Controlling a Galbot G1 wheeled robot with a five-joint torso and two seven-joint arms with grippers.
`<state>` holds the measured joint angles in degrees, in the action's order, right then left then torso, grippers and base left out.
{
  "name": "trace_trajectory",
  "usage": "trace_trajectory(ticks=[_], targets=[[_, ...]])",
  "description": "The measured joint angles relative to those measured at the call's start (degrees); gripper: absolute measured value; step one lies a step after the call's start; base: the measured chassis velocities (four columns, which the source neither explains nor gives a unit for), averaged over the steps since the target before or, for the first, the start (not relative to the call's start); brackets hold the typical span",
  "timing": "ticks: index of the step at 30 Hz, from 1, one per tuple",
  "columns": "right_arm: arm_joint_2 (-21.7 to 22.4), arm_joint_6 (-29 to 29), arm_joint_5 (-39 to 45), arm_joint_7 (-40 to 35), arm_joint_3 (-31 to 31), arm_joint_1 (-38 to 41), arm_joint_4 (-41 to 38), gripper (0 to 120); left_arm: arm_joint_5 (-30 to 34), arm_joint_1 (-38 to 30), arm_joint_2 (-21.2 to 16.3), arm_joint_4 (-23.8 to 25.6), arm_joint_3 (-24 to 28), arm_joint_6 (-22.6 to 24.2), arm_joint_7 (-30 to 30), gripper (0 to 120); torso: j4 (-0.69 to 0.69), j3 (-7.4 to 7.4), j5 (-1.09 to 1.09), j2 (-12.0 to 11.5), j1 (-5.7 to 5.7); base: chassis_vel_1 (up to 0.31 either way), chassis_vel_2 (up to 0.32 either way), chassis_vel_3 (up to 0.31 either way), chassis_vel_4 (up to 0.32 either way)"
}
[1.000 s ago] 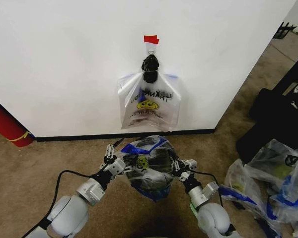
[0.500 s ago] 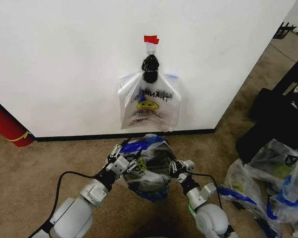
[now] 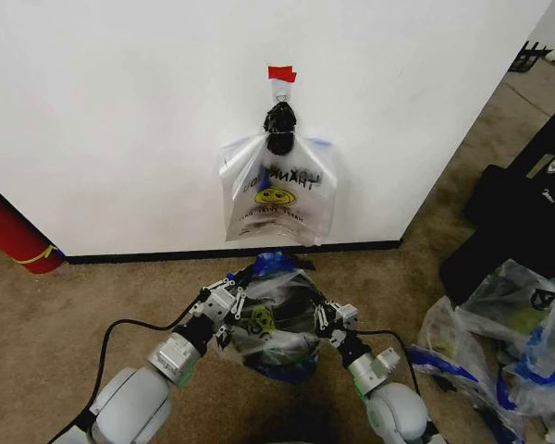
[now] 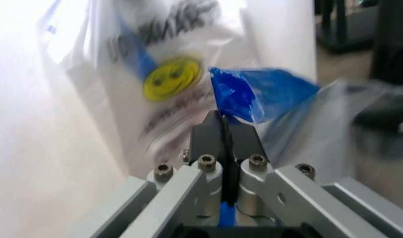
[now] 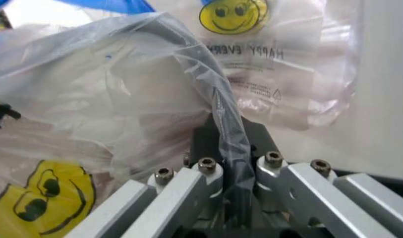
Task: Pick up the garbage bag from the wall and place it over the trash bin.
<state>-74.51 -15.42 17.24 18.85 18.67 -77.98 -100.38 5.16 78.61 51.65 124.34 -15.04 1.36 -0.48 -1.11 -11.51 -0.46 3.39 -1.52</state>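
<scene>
Head camera looks down at the wall (image 3: 120, 120); both wrist cameras sit close, sharing the garbage bag (image 3: 270, 319).

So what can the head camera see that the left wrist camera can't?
Head camera alone: the wall with its red tape and hook, the right gripper, the stuffed bags on the carpet, and a big red cylinder. Left wrist camera alone: a close look at the left gripper, its fingers pinched shut on a blue fold of the garbage bag. Both show that bag and the other smiley bag hanging behind it.
</scene>
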Motion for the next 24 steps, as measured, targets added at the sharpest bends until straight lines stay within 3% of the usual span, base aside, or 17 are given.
trace_trajectory(ticks=[12,17,24], targets=[[1.32,-2.87,14.15,18.19,2.31,1.51,2.89,0,0.46,-1.78,0.36,-6.79,-1.27,-0.24,1.00,0,0.01,0.00,0.00,0.00,0.00,0.000,0.000,0.000,0.000],[1.03,-2.73,16.84,18.64,2.06,1.46,3.16,0,0.66,-2.84,0.55,-8.27,-1.17,-1.03,1.39,0,0.00,0.00,0.00,0.00,0.00,0.000,0.000,0.000,0.000],[0.29,-1.06,22.09,12.74,-0.22,1.20,3.28,0,2.95,-2.80,0.81,-9.59,-1.51,-3.19,2.43,0,0.01,0.00,0.00,0.00,0.00,0.000,0.000,0.000,0.000]])
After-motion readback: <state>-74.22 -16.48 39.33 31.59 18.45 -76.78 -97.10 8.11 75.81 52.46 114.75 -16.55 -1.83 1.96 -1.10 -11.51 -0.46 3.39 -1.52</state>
